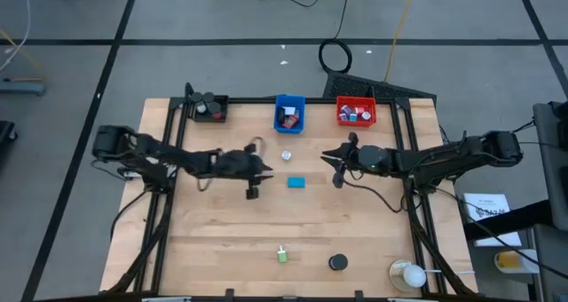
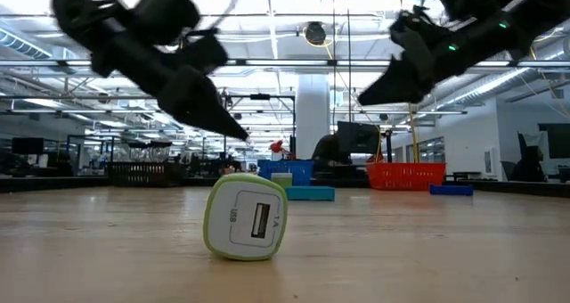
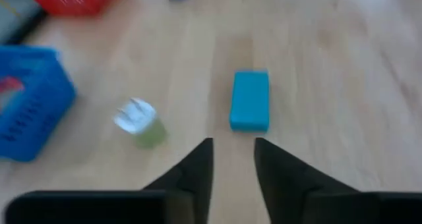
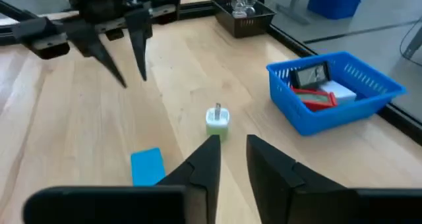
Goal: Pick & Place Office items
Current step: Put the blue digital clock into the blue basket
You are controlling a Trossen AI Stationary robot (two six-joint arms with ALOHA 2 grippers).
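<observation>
Table [image 1: 222, 249] of pale wood carries it all; both arms hang over its middle. The left gripper [image 1: 252, 192] hovers just left of the blue block [image 1: 295, 183], fingers a little apart and grasping nothing. The right gripper [image 1: 337, 179] hangs right of that block, also slightly parted and empty, pointing toward the small plug [image 1: 287, 155], which stands just beyond the block.

Risk, as I judge it: both grippers aim at the same small patch, so the arms could collide, or one finger could knock the plug over or skate the block away.

Along the far edge sit three bins. The black bin [image 1: 207, 108] on the left holds something I cannot make out. The blue bin [image 1: 289, 114] in the middle holds a few flat pieces, one red. The red bin [image 1: 356, 112] on the right holds small red, white and blue pieces.

Near the front edge lie a green charger [image 1: 281, 255] and a black disc [image 1: 337, 263], both untouched
</observation>
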